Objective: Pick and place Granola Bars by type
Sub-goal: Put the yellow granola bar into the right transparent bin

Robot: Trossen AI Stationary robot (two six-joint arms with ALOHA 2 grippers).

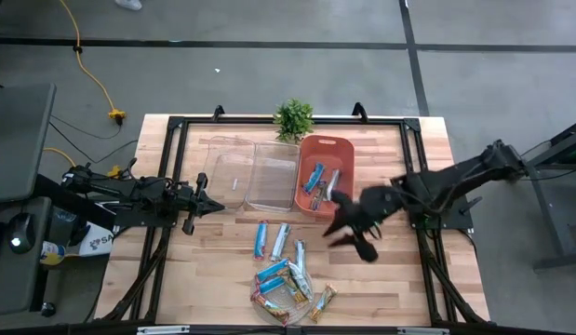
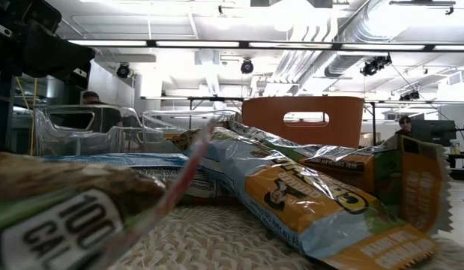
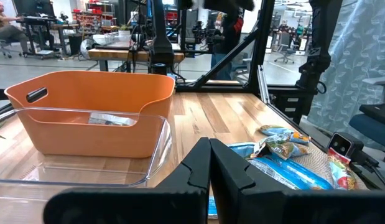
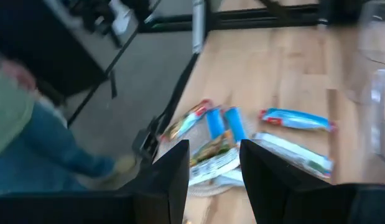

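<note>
Several Granola Bars (image 1: 289,284) in blue, silver-white and brown-gold wrappers lie heaped on a round woven mat (image 2: 217,240) near the front edge. Three more (image 1: 280,240) lie flat on the wood just beyond it. A few bars (image 1: 317,179) lie inside the orange bin (image 1: 327,149). My right gripper (image 1: 334,234) hovers open above the table, right of the loose bars and just in front of the orange bin. In its wrist view nothing sits between its fingers (image 4: 212,167), and the bars (image 4: 229,124) show far below. My left gripper (image 1: 211,207) waits shut at the table's left, pointing level (image 3: 209,163).
Two clear plastic bins (image 1: 230,167) (image 1: 274,177) stand side by side left of the orange bin. A small green plant (image 1: 293,119) stands at the far edge. Black frame rails (image 1: 167,177) run around the table. A brown-gold bar lies at the right edge of the mat.
</note>
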